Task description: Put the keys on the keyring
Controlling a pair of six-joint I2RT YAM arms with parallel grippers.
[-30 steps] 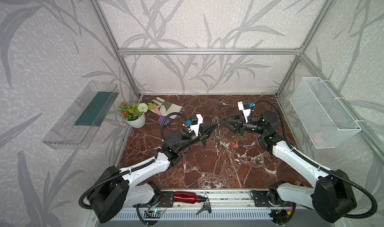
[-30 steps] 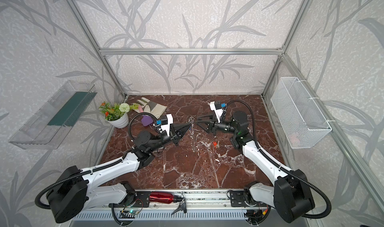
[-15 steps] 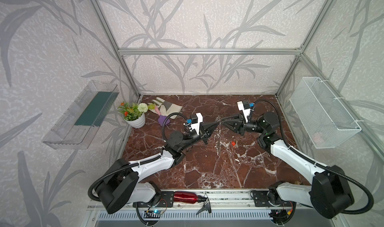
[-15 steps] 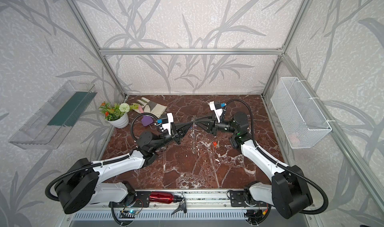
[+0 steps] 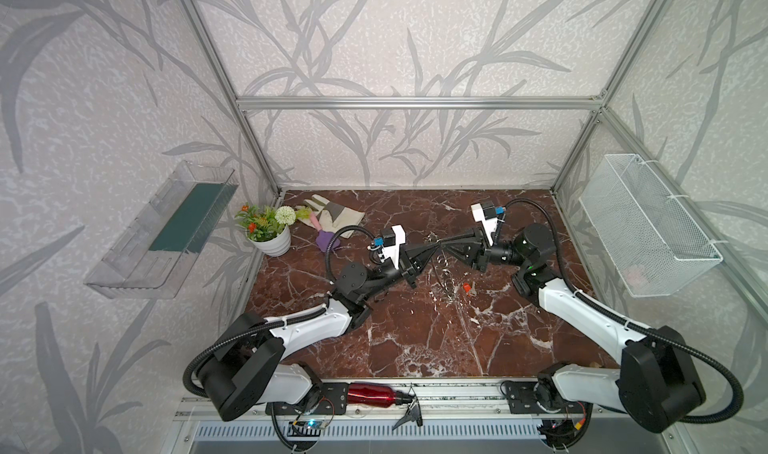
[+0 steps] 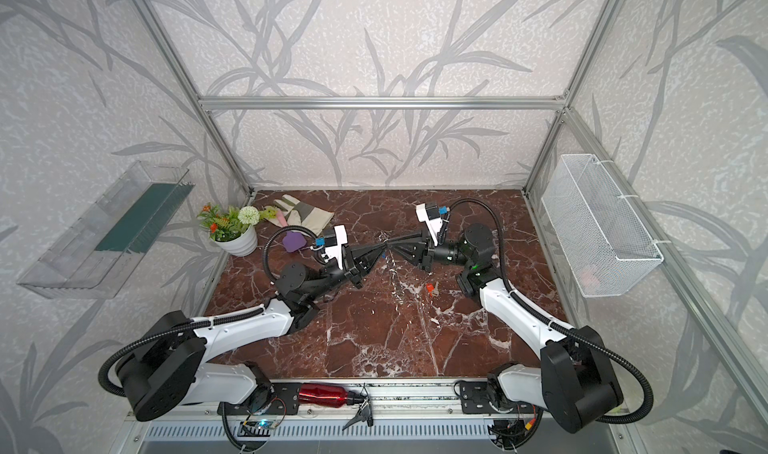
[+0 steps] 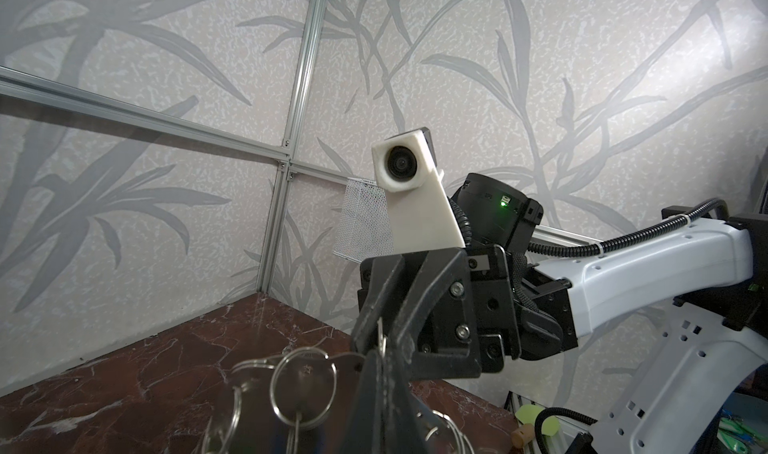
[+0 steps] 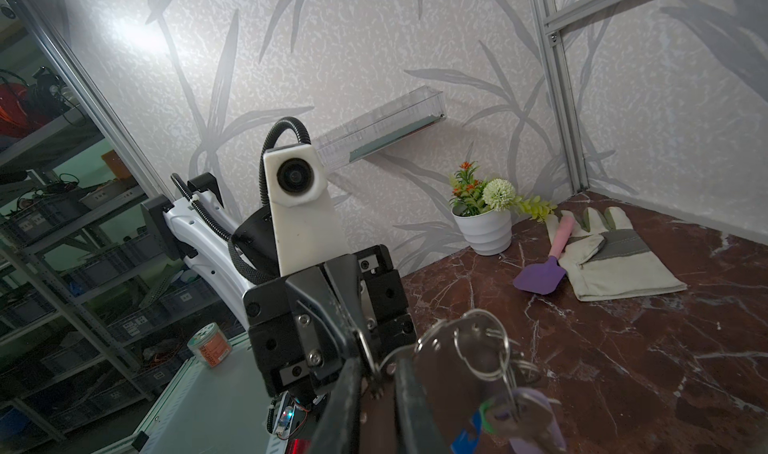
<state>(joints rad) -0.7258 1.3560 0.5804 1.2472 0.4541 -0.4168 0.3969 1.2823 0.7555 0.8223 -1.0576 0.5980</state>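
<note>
left jaws: clamped on keyring (image 7: pixel 303 373) | right jaws: partly open at one of its rings | red key (image 5: pixel 468 288): on bench (image 5: pixel 415 339)

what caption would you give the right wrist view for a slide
Left gripper pinches the keyring, keys dangling below; glove and flower pot behind.

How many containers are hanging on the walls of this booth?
2: a clear plastic tray on the wall at the left of both top views, and a white wire basket on the wall at the right. No others are visible.
</note>
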